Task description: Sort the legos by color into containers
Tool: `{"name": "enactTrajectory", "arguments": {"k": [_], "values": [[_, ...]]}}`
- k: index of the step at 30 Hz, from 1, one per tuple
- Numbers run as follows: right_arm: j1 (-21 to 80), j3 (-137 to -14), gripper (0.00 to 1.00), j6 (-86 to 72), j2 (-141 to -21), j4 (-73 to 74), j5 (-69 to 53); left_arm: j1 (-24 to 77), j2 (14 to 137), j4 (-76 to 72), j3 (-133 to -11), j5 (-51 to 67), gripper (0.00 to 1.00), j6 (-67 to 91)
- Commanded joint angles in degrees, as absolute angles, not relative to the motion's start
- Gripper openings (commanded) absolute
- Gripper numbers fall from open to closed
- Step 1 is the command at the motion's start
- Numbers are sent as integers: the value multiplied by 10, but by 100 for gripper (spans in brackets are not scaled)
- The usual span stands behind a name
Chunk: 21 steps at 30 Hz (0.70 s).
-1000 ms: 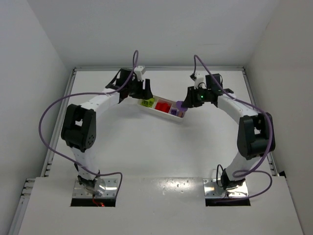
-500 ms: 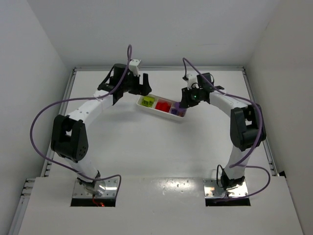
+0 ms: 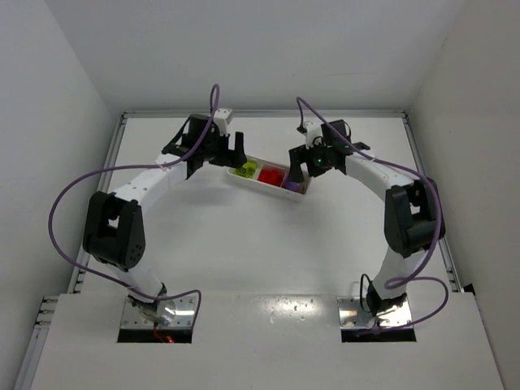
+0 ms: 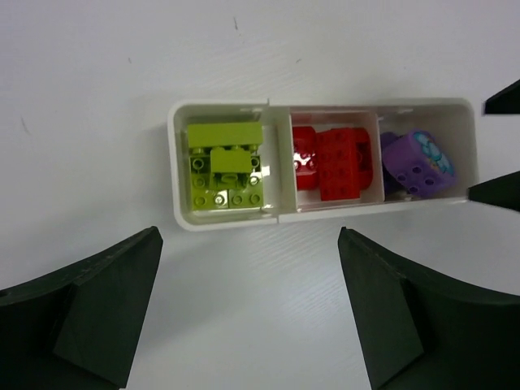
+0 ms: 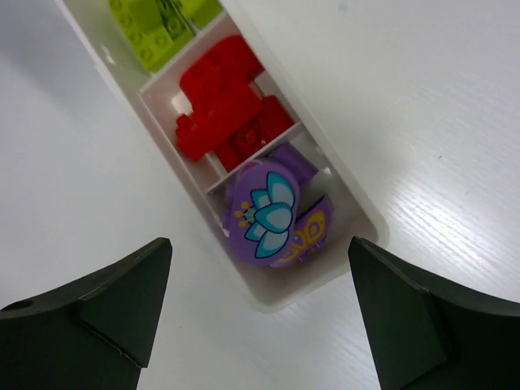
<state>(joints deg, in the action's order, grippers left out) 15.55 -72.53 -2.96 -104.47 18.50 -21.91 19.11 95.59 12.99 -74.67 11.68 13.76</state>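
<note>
White plastic tray [image 4: 227,225] lies slantwise toward the far middle of the table [image 4: 97,81], each of its three compartments holding one colour: yellow-green bricks [image 4: 225,165] at the left end, red bricks [image 4: 335,161] in the middle, purple pieces [image 5: 272,215] at the right end. Every brick in view sits in a compartment, so the sorting looks finished or nearly so, and the step in hand appears to be backing the arms away. The left gripper [image 4: 252,325] hangs above the near side of the tray, its jaws spread wide with nothing between them. The right gripper [image 5: 256,317] hovers over the purple end, likewise spread and empty. To do this well, each arm would best rise straight up before swinging home. The printed purple disc sits tilted and high against its compartment wall, and a finger dragged sideways could flip it out or shove the light tray. A second ago a purple spot showed at the right gripper's tip by the tray's right end; purple now rests inside the compartment. Over the same second the left arm's elbow has swung out to the left and nearer, and the right gripper has shifted leftward over the tray
</note>
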Motion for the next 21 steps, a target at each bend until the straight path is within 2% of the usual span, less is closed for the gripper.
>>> {"name": "enactTrajectory", "arguments": {"k": [1,6,11,21], "values": [[158,-740,90,-64,-949,155,-200,173,911,137,-720,114,97,130],[106,-704,92,-37,-898,155,-116,138,906,170,-681,94,97,113],[29,-621,92,3,-868,166,-111,115,889,177,-647,58,98,91],[-16,-541,93,23,-853,148,-124,91,903,177,-608,12,98,57]]}}
